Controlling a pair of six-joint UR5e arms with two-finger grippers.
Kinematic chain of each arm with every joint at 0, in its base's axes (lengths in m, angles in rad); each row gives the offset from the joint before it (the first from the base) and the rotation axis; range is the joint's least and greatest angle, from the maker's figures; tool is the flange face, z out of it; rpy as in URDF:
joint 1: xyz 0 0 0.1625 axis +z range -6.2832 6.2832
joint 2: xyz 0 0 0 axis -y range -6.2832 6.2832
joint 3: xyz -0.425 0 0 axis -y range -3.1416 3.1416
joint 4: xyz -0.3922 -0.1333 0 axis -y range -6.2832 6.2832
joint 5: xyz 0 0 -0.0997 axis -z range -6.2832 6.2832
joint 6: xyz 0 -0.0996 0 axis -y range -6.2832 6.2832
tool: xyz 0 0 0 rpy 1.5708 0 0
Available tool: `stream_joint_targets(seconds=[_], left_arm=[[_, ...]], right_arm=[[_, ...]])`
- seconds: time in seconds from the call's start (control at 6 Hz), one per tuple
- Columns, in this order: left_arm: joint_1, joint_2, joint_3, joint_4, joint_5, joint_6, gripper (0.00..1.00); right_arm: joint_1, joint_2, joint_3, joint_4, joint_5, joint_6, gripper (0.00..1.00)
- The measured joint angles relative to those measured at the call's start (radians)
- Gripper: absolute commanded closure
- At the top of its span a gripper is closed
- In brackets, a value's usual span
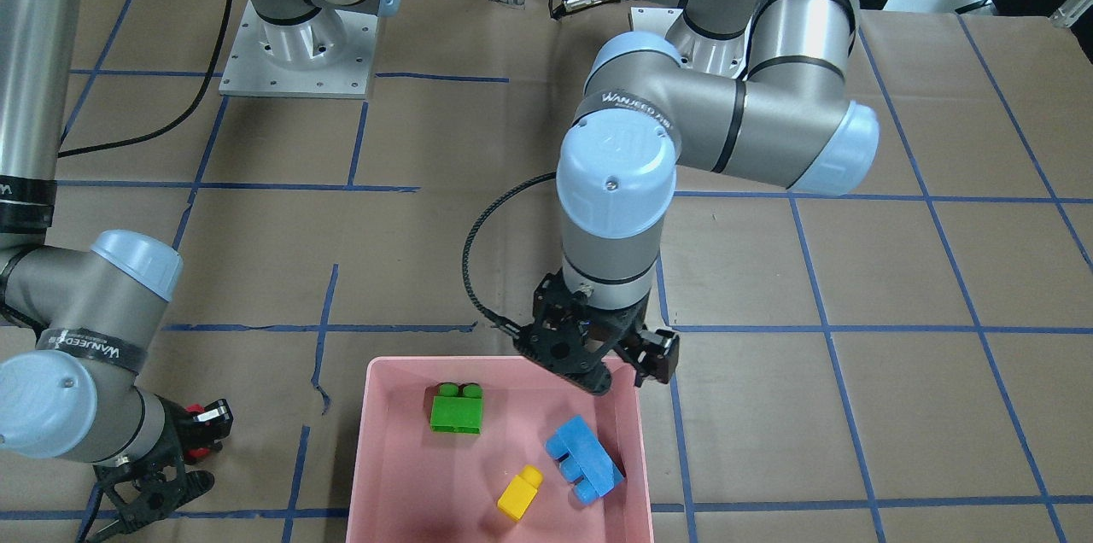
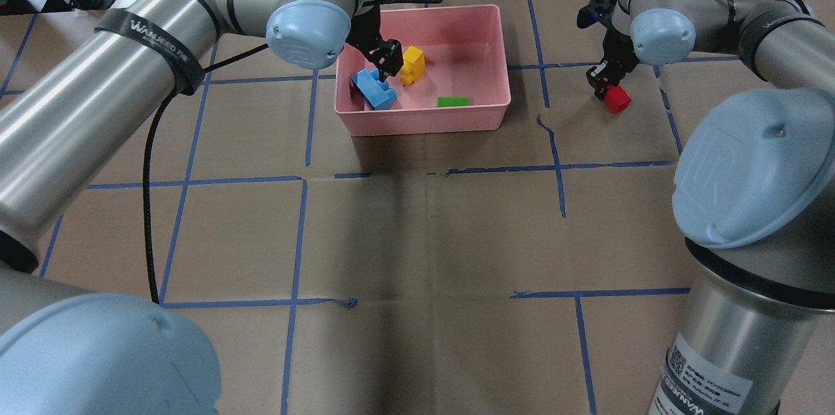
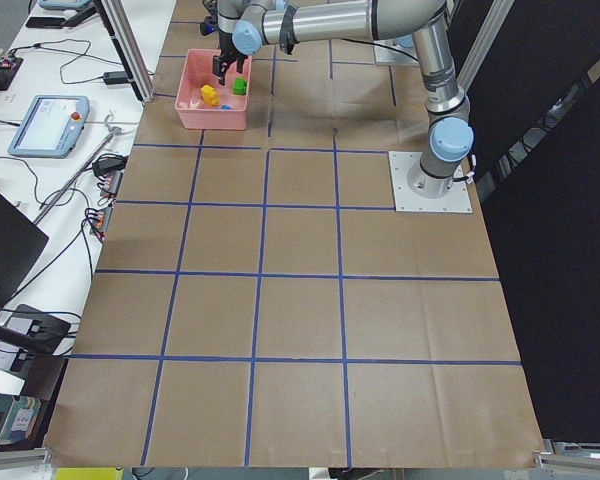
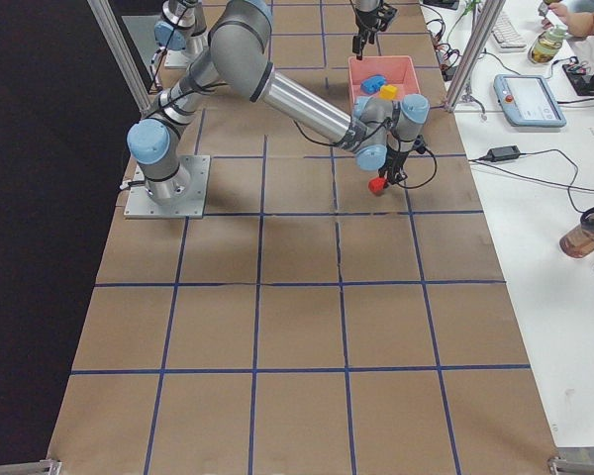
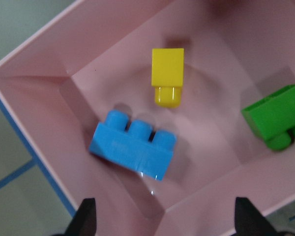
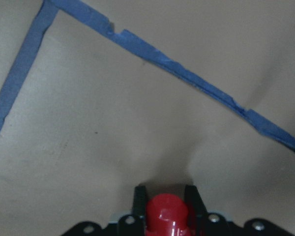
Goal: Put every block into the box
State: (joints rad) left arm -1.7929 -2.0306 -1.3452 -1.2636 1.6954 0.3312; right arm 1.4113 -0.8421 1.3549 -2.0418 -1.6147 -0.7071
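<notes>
Hovering with the released left claw (image 5: 165, 205), fingers spread, over the shallow pink plastic tray (image 5: 39, 98), a light-blue three-stud brick (image 5: 132, 150), yellow brick (image 5: 168, 69) and green brick (image 5: 278, 115) lying below it, and clenching the right claw (image 6: 164, 192) on the small red plastic brick (image 6: 166, 214) outside that tray.

1. We note the box (image 5: 113, 44) under the left gripper (image 5: 167, 219): smooth pink plastic, faintly glossy.
2. Blue block (image 5: 132, 150), yellow block (image 5: 167, 69) and green block (image 5: 275, 118) below that gripper: smooth moulded plastic, soft sheen.
3. Red block (image 6: 166, 214) in the right gripper (image 6: 164, 201): glossy plastic.
4. Table cover (image 6: 137, 123) ahead of it: matt brown paper, creased; blue tape (image 6: 187, 73) has rough, torn edges.
5. Left arm's tube (image 2: 65, 115): satin metal; joint cap (image 2: 306, 33): smooth light-blue plastic.
</notes>
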Motion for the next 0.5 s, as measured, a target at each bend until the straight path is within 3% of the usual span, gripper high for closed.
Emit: stream_joint_targets(seconds=[0.5], left_arm=[[0.116,0.296,-0.150,-0.189,0.014,-0.143,0.01]], right_arm=[[0.016,-0.083,-0.049,0.051,0.007,0.160,0.91]])
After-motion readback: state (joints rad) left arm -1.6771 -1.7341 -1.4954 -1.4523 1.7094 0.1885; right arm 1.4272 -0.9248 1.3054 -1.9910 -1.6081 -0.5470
